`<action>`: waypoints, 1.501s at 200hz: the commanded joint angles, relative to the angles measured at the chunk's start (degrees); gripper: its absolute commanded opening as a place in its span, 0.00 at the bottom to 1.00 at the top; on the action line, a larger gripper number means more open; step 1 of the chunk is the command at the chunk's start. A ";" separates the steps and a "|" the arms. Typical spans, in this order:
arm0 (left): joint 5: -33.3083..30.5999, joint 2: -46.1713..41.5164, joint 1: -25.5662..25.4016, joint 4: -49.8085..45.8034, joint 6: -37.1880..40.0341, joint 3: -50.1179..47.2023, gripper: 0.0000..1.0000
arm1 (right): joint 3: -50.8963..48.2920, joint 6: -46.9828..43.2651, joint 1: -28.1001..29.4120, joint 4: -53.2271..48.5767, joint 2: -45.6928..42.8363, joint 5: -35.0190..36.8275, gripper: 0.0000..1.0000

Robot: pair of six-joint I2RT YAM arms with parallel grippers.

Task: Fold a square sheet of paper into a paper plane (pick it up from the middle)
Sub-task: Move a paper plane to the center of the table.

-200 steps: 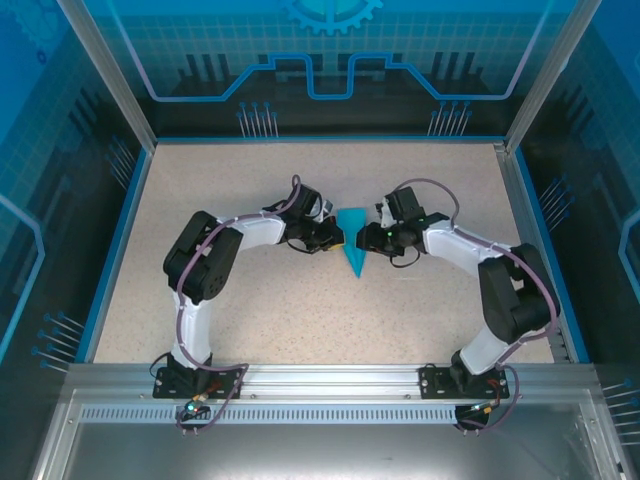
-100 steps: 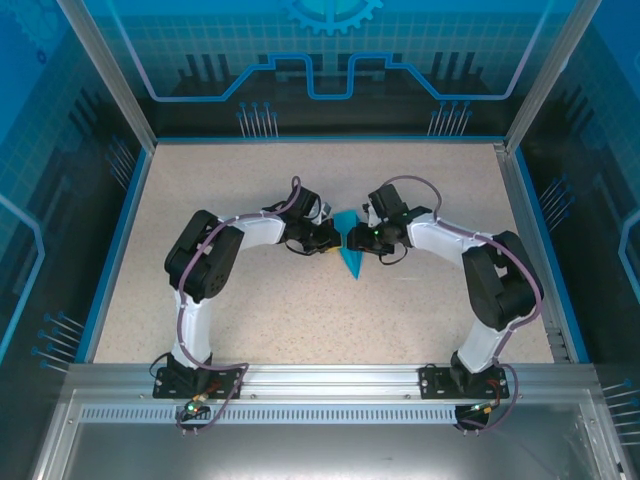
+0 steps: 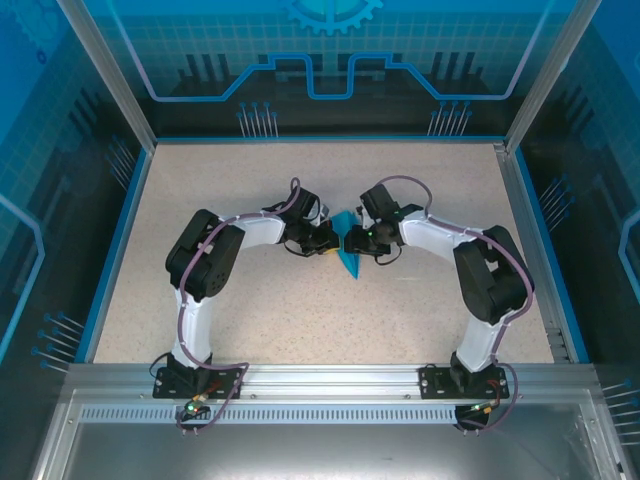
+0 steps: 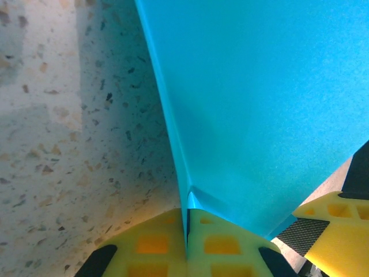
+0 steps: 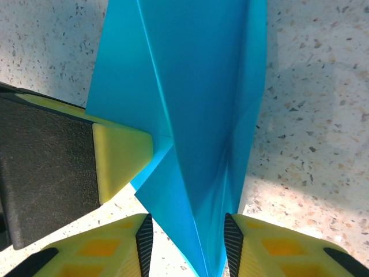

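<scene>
Clamps the paper plane (image 4: 259, 104) by a folded edge with the left gripper (image 4: 186, 216): pads pressed flat together on the crease, blue paper fanning away ahead of the fingertips and off to their right. Straddles the same plane with the right gripper (image 5: 187, 222): jaws apart, raised centre fold running down between the pads, close against the right-hand pad and clear of the left-hand one. Not pinching yet, by the look of it. Places one yellow fingertip of the left gripper just ahead of and to the left of the right gripper's own fingers, with little more than a layer of paper between the two tools. Cannot tell whether the plane rests on the speckled tabletop (image 4: 57, 144) beneath both hands or hangs just over it.

Looks like a mid-fold step: nose already pointed, wings not yet set.

Risks, as judged from here:
- Could press a crooked crease if closing now, since the fold sits off-centre between the pads.
- Could tear or pucker the thin paper if pulling sideways against the left clamp.
- Could knock fingertip into fingertip, given how tightly both crowd one small spot.
- Could let the plane pivot or slip free, with only a narrow edge pinched on the left side.
</scene>
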 commanded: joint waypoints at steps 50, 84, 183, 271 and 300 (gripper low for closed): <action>0.08 1.06 0.59 -1.18 0.98 -0.24 0.00 | 3.02 -2.19 1.73 -2.50 3.28 -1.19 0.41; 0.07 1.06 0.60 -1.40 0.95 0.11 0.00 | 3.59 -3.08 2.69 -3.19 3.94 -0.35 0.43; 0.59 0.64 0.67 -1.97 0.59 0.96 0.04 | 6.51 -4.53 4.73 -6.21 6.77 5.13 0.43; -0.66 -4.33 3.58 -3.38 0.64 -0.92 0.21 | 6.50 -3.30 4.90 -6.51 7.04 7.16 0.27; -1.33 -3.34 3.80 -3.93 0.75 -0.82 0.21 | 7.18 -3.29 5.26 -6.60 7.41 7.04 0.30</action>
